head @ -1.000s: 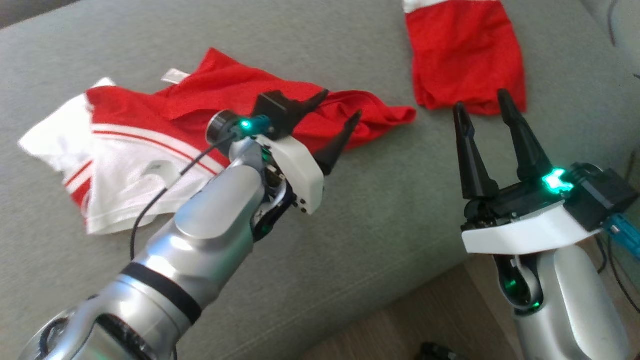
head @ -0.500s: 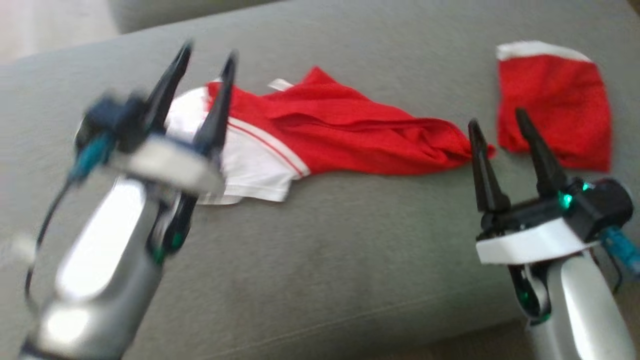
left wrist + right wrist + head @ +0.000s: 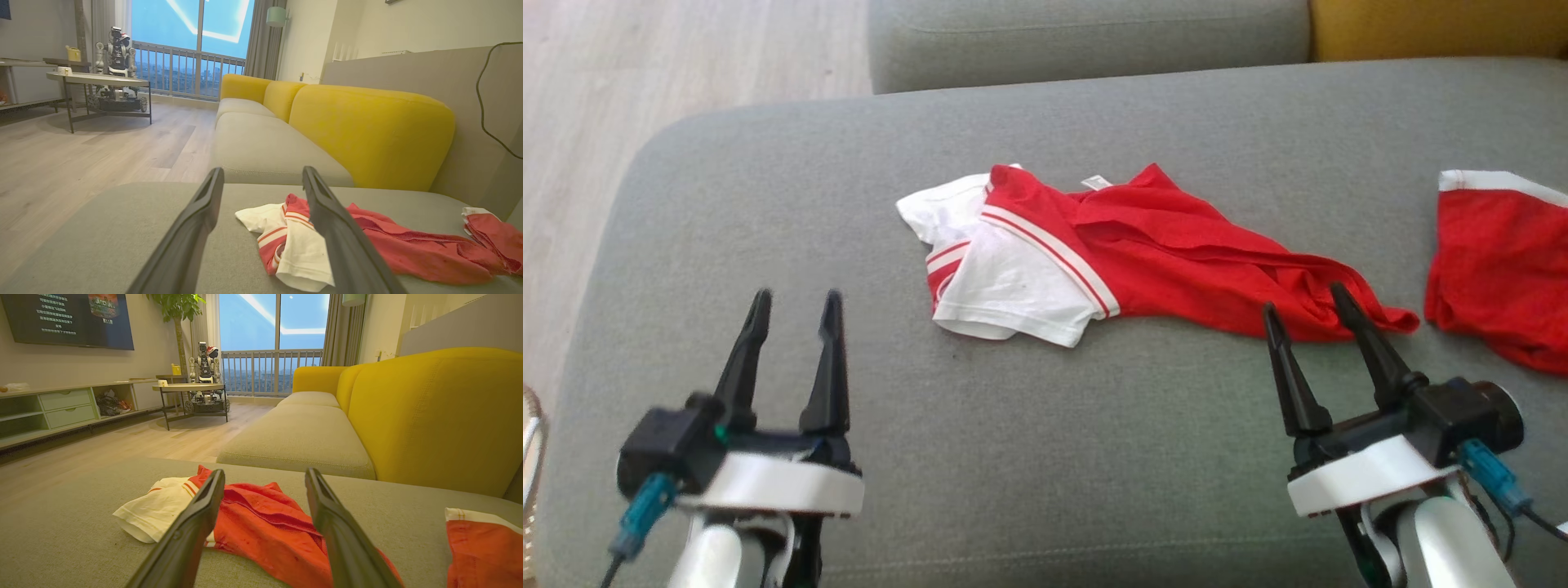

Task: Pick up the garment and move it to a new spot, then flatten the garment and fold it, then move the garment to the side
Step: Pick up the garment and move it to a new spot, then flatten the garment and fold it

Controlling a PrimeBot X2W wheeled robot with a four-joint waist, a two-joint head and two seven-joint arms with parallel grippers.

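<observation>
Garment (image 3: 1127, 261): red with a white, red-striped part, lying crumpled on the grey sofa seat (image 3: 768, 204), roughly mid-cushion. It is neither flat nor folded. The left gripper (image 3: 797, 296) and right gripper (image 3: 1303, 300) hover near the cushion's front edge, fingers spread apart with nothing between them. The right one's tips point at the garment's red end.

Judged status: no grasp is in place. Whether the first relocation is complete cannot be told. Flattening, folding and the move aside are outstanding.

A second red cloth (image 3: 1494, 253) lies apart at the right. The head view gives the garment's full outline from above. The wrist views add the yellow backrest (image 3: 367, 130), a low table (image 3: 98, 77) and, from the right wrist, a wall screen (image 3: 69, 318).
</observation>
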